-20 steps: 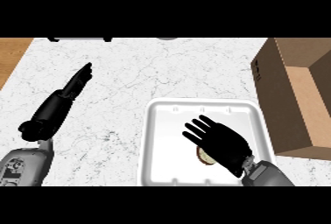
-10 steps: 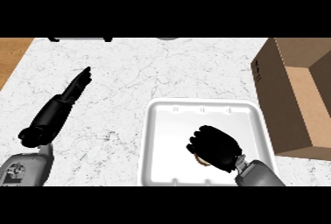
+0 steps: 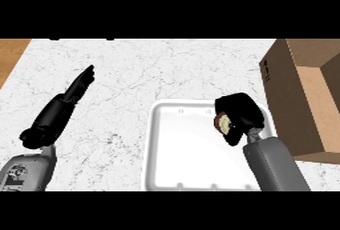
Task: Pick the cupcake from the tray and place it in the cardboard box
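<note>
My right hand (image 3: 238,112) is curled round the cupcake (image 3: 222,124), of which the cream top and reddish-brown side show at the hand's left side. Hand and cupcake hang over the right part of the white tray (image 3: 179,148), lifted off its floor. The open cardboard box (image 3: 309,94) stands to the right of the tray, its near wall a short way from my right hand. My left hand (image 3: 76,90) lies on the counter at the left with straight fingers pointing up and away, holding nothing.
The white marbled counter (image 3: 166,67) stretches behind the tray and between the two arms. A strip of wooden surface (image 3: 10,56) shows at the upper left corner. The tray's floor is bare.
My right hand has closed over the cupcake on the tray and risen with it, shifting toward the box. The view has shifted a little; the left hand stays as it was.
</note>
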